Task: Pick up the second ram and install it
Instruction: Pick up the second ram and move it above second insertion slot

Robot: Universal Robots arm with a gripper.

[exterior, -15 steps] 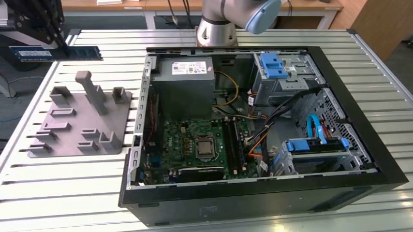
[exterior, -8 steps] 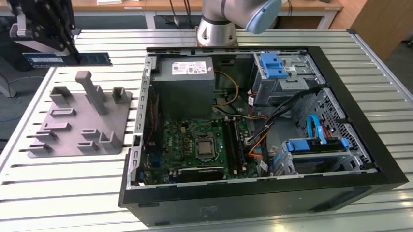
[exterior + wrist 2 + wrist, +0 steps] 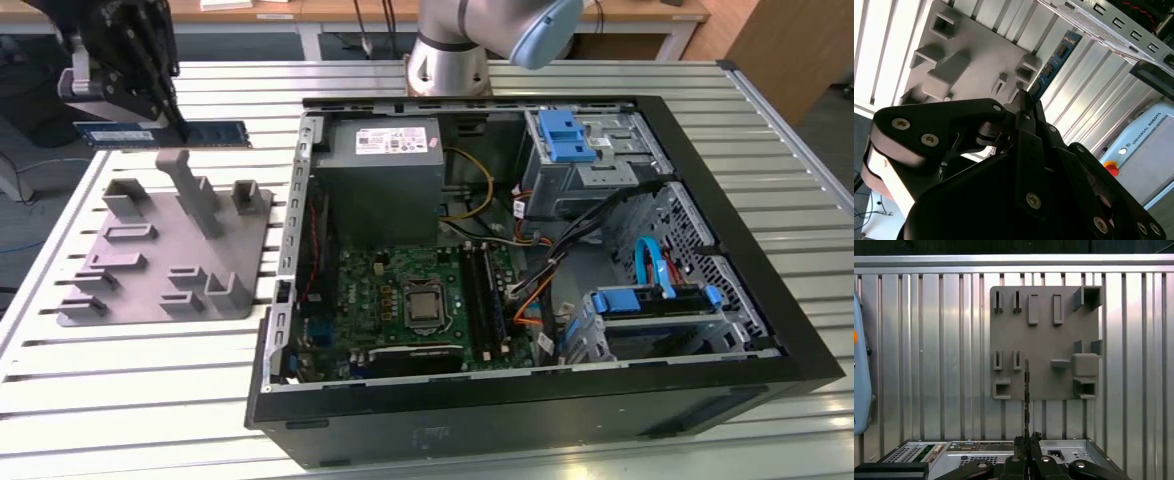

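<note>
In the exterior view the second ram [image 3: 214,133], a thin blue board, hangs level in the air above the far end of the grey holder plate [image 3: 160,265]. My gripper [image 3: 163,118] is shut on its top edge. In the first wrist view the ram [image 3: 1027,395] shows edge-on as a dark sliver running out from my gripper [image 3: 1027,440] over the holder plate [image 3: 1044,330]. The second wrist view has its blue face [image 3: 1056,62] beyond the black fingers [image 3: 1026,112]. The motherboard's long black slots [image 3: 483,290] lie inside the open case, well to the exterior view's right of the ram.
The open computer case [image 3: 534,400] lies on the slatted metal table [image 3: 134,400], with a grey power supply [image 3: 384,160], blue drive brackets [image 3: 567,135] and loose cables inside. The holder's upright blocks [image 3: 194,190] stand just under the ram. The arm's base [image 3: 447,60] rises behind the case.
</note>
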